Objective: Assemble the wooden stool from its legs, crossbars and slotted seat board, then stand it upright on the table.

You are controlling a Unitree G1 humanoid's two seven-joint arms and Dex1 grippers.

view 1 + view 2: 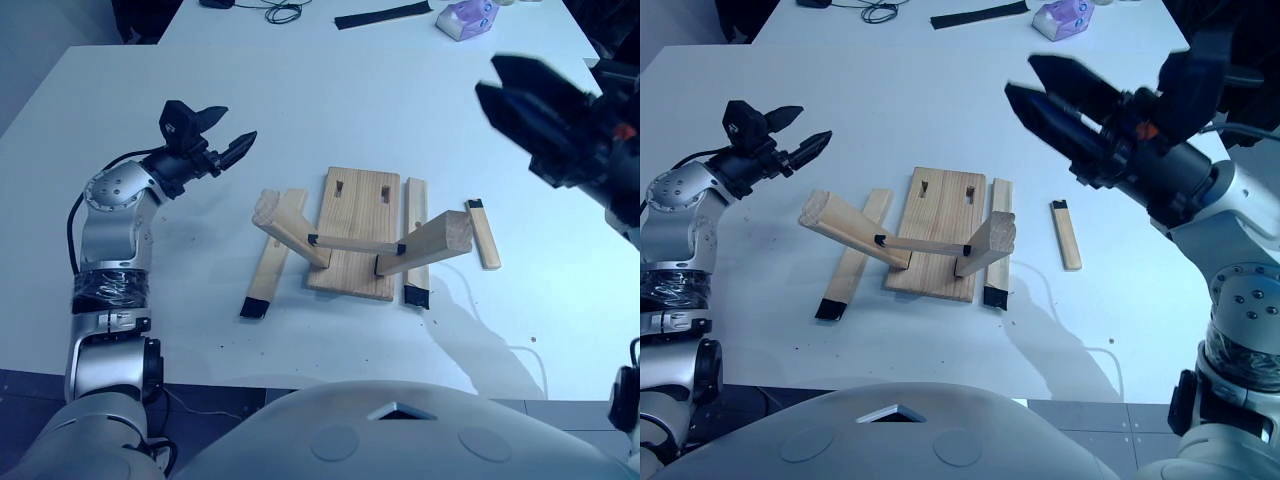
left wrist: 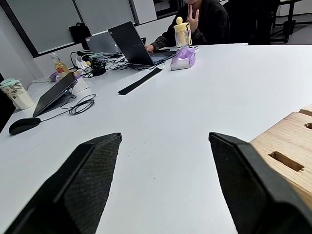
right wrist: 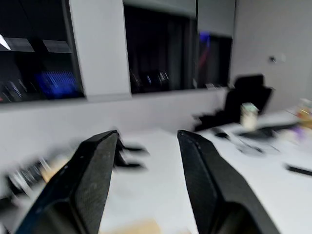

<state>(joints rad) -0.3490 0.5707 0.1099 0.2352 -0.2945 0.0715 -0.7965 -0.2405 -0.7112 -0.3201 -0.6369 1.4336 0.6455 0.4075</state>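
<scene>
Nearest me on the white table [image 1: 150,90], two flat wooden slats with black-taped near ends lie one on each side of the pale rectangular wooden seat board [image 1: 355,205]: the left slat [image 1: 268,268] and the right slat [image 1: 414,205]. Across the board's near half rests a sub-assembly: two thick wooden legs [image 1: 287,226] joined by a thin wooden crossbar [image 1: 355,244]. Two rectangular slots [image 1: 341,186] sit at the board's far end. A short wooden stick with a black far end [image 1: 484,235] lies apart to the right.

My left claw [image 1: 232,127] is open over the table, left of the board, gripping nothing. My right claw [image 1: 1023,78] is raised at the right, open, gripping nothing.

Farther off lie a purple soft pack [image 1: 465,18] and a flat black strip [image 1: 385,15].
</scene>
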